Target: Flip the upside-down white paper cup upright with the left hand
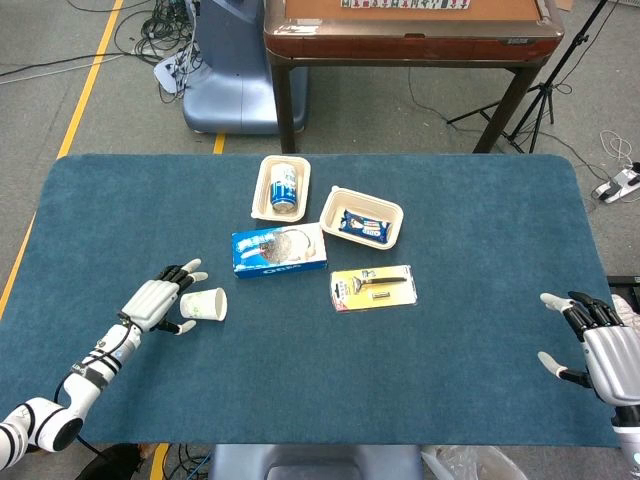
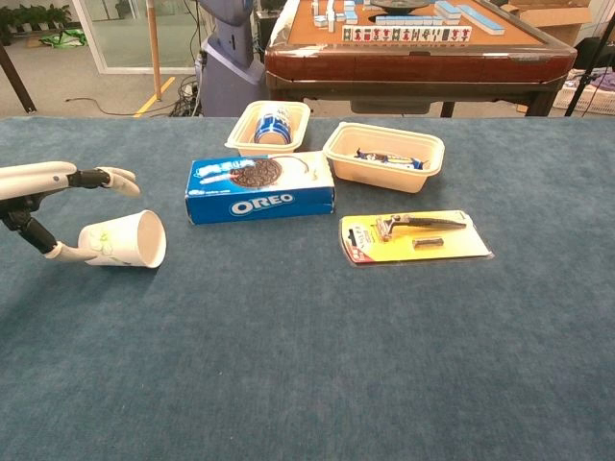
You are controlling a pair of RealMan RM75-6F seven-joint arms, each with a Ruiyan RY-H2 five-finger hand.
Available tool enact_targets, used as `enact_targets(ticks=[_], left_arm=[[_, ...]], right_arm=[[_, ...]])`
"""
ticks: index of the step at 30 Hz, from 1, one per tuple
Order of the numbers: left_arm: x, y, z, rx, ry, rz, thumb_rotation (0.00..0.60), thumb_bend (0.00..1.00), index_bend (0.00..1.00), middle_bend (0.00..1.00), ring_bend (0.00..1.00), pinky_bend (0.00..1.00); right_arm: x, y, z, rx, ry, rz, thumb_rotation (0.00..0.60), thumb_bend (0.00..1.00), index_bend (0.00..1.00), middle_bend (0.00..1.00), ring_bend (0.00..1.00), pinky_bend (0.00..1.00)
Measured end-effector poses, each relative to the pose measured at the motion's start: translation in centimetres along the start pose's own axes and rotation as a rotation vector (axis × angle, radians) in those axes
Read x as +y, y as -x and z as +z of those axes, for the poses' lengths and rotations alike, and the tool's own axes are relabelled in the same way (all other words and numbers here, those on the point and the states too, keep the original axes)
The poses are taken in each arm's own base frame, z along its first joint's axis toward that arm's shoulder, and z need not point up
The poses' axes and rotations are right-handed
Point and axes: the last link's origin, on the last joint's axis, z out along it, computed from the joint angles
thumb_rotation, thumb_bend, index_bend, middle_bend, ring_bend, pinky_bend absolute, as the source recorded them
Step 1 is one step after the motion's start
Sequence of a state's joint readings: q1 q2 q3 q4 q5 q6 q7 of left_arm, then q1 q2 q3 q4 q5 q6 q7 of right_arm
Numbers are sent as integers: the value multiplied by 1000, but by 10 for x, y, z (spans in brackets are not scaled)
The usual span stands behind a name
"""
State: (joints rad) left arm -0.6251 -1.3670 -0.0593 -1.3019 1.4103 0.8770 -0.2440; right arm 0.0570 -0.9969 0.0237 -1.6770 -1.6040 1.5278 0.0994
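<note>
The white paper cup (image 1: 205,303) (image 2: 120,240) with a green print lies on its side, its open mouth facing right. My left hand (image 1: 152,303) (image 2: 43,187) is just left of it, at the cup's closed end. The fingers (image 2: 101,179) are spread above the cup and clear of it. Only the thumb (image 2: 60,253) reaches under the closed end and touches it. My right hand (image 1: 598,350) hovers at the table's near right corner, fingers apart and holding nothing; the chest view does not show it.
A blue Oreo box (image 1: 279,250) (image 2: 259,187) lies just right of and behind the cup. Behind it stand a tray holding a can (image 1: 281,187) and a tray holding a snack packet (image 1: 361,217). A yellow razor pack (image 1: 373,287) lies mid-table.
</note>
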Motion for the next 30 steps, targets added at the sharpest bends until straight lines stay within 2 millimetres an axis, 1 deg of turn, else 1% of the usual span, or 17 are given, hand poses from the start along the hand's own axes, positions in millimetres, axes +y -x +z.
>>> enact_targets(ticks=[6,10,17,21,25,30], left_arm=[[14,-2,3,-9,-14,128,600,224,156,0,0,0],[24,-3,8,-29,-53,158,600,224,157,0,0,0],[44,-4,19,-94,-102,160,600,223,188,0,0,0],[53,-5,25,-121,-125,134,600,223,207,0,0,0],[59,-6,31,-135,-140,118,600,224,223,0,0,0],[62,-7,34,-146,-157,116,600,224,242,0,0,0]], right_arm=[[2,0,-2,0,8,1,600,148,242,314,151,219],[4,0,-3,0,14,3,600,148,242,314,151,219],[8,1,-4,1,24,7,600,148,242,314,151,219],[10,1,-6,1,31,10,600,148,242,314,151,219],[12,1,-7,2,37,11,600,148,242,314,151,219],[12,1,-7,3,37,11,600,148,242,314,151,219]])
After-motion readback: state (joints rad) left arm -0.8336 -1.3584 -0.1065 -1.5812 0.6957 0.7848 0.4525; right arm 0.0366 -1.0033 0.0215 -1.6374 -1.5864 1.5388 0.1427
